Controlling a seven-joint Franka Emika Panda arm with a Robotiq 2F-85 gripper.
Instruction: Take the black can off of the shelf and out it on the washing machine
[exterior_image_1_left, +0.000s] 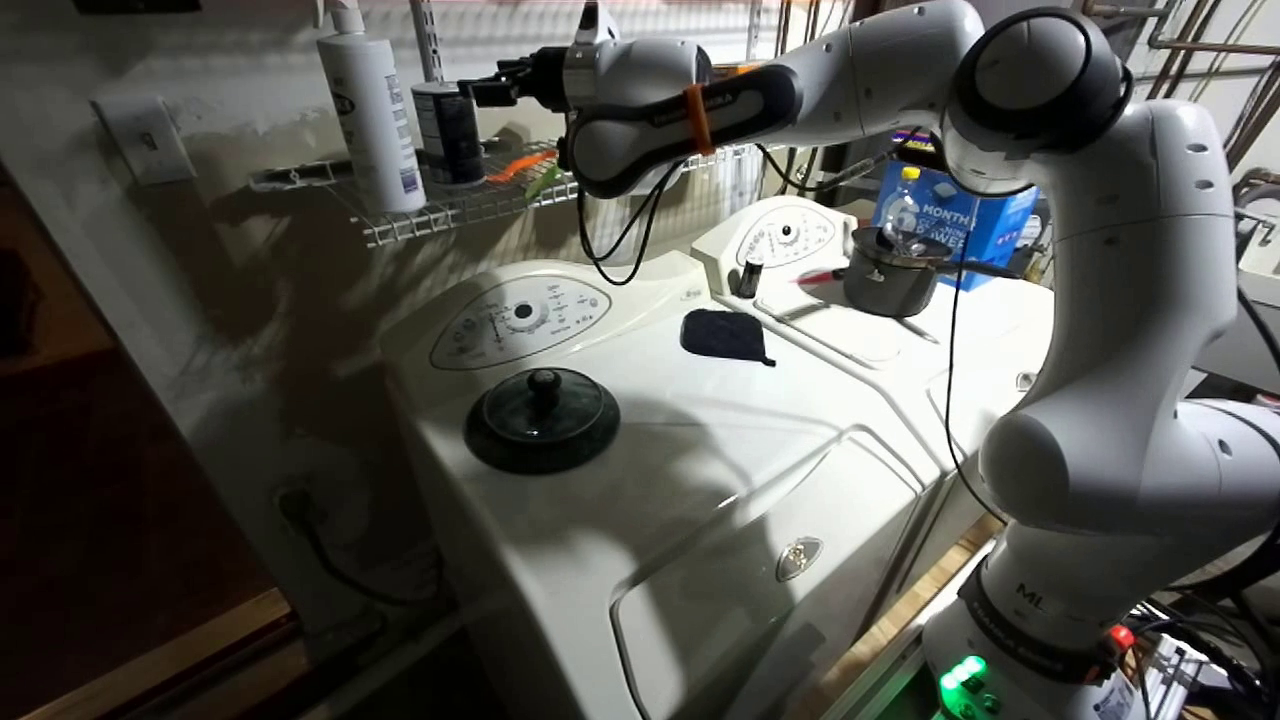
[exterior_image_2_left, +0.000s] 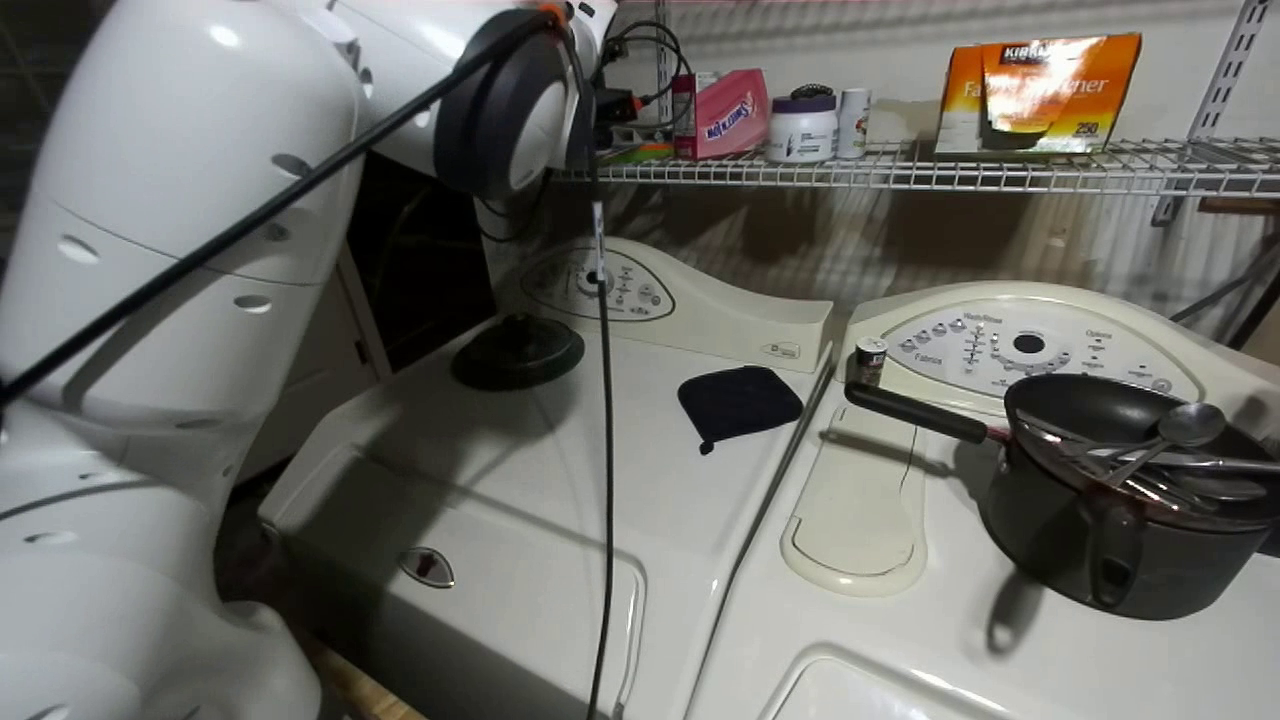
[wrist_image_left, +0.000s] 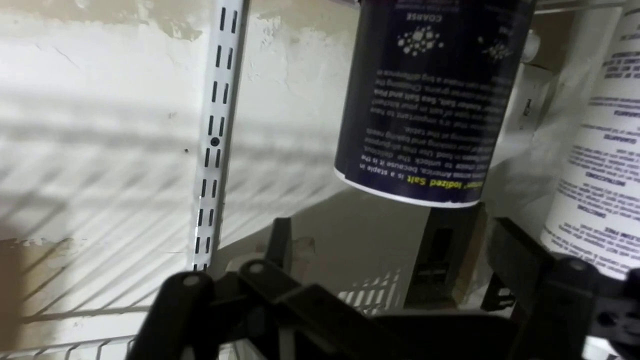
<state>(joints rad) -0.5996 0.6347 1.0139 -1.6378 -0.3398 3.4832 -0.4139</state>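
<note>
The black can (exterior_image_1_left: 447, 140) stands upright on the white wire shelf (exterior_image_1_left: 450, 218), beside a tall white bottle (exterior_image_1_left: 372, 125). My gripper (exterior_image_1_left: 482, 90) is level with the can's upper part, close to it in an exterior view. In the wrist view, which is upside down, the can (wrist_image_left: 420, 115) shows just beyond the fingertips, with its white rim towards them. My gripper (wrist_image_left: 390, 245) is open, with nothing between its fingers. The washing machine (exterior_image_1_left: 650, 400) is below the shelf; its top also shows in an exterior view (exterior_image_2_left: 660, 480). There the can and gripper fingers are hidden behind the arm.
A dark round lid (exterior_image_1_left: 541, 420) and a black cloth pad (exterior_image_1_left: 725, 334) lie on the washing machine. A pot (exterior_image_1_left: 890, 280) and small jar (exterior_image_1_left: 748, 279) stand on the adjoining machine. The shelf holds a pink box (exterior_image_2_left: 730, 115), a tub (exterior_image_2_left: 802, 130) and an orange box (exterior_image_2_left: 1040, 95).
</note>
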